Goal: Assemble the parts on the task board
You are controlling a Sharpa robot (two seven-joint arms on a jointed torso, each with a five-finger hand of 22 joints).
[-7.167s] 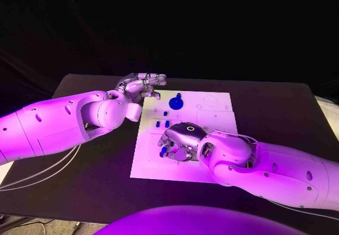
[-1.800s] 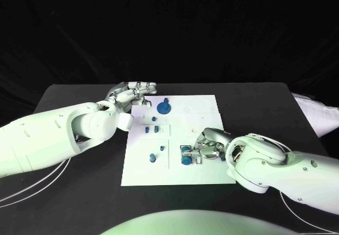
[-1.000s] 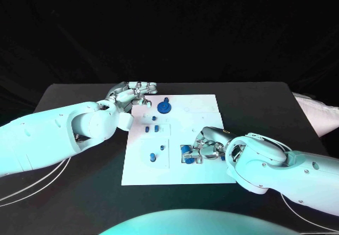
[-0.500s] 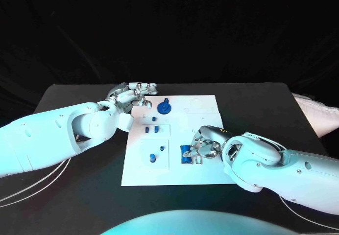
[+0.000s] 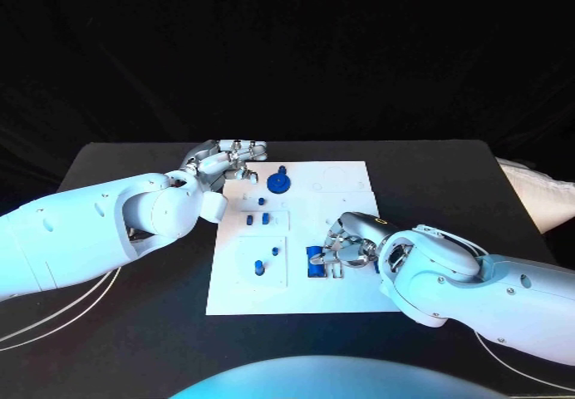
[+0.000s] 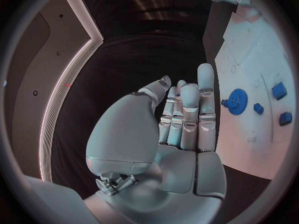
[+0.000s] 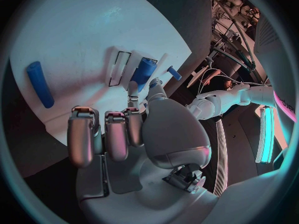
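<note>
The right hand (image 5: 339, 252), shifted right across the white task board (image 5: 347, 293), is curled around a blue cylindrical part (image 5: 317, 253); insertion seems done.

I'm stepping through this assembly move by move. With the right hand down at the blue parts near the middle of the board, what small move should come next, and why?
Probably letting go and moving right to the next blue part. The right hand has its fingers at a blue part beside a slot in the task board, and that part already lies in its own slot. The left hand rests at the board's far corner, holding nothing.
</note>
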